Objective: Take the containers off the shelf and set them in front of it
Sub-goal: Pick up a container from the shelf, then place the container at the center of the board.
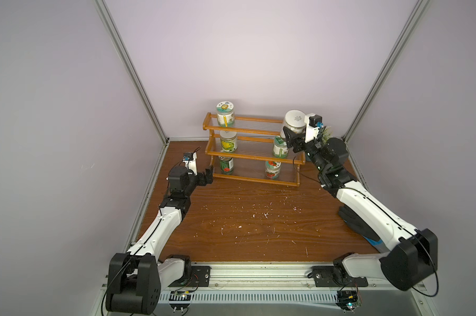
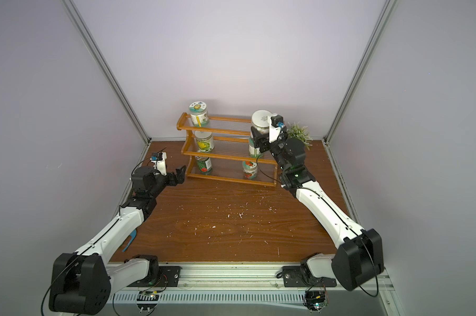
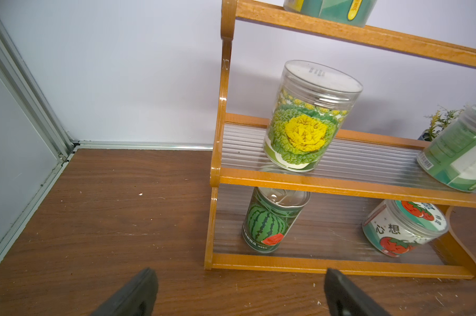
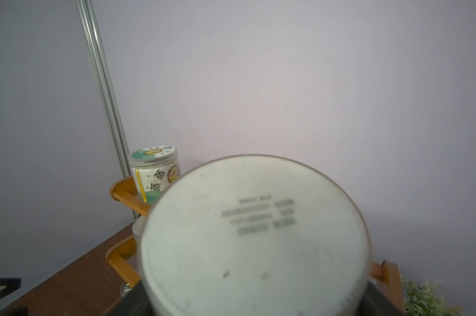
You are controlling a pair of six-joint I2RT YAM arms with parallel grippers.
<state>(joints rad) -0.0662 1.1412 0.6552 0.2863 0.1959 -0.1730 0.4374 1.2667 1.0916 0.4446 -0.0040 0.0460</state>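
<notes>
While no container stands yet on the bare table (image 1: 245, 224) in front of the shelf (image 1: 256, 180), the task looks barely begun: the first removal is under way and five more are left. The right gripper (image 1: 292, 138) is clamped around the body of a white-lidded jar (image 1: 295, 121) at the far right, at the right end of the top tier; whether its base has cleared the tier I cannot tell. This jar seems tipped rather than upright: its long axis, base to lid, leans so that the lid faces up and toward the near side, filling the right wrist view almost face-on (image 4: 253, 235). Five containers stand on the shelf, all upright with lids up: a sunflower jar (image 1: 225, 115) at top left, a cabbage jar (image 1: 228, 141) at middle left, a green-label jar (image 1: 280, 147) at middle right just beside the right gripper, a watermelon can (image 1: 226, 165) at bottom left and a tomato jar (image 1: 272, 169) at bottom right. The left gripper (image 1: 208, 176) hovers low, just left of the bottom tier's left end, its jaws spread wide and empty, fingers (image 3: 133, 295) pointing toward the watermelon can, which is probably its pick. The held jar must come forward, be righted and set down.
</notes>
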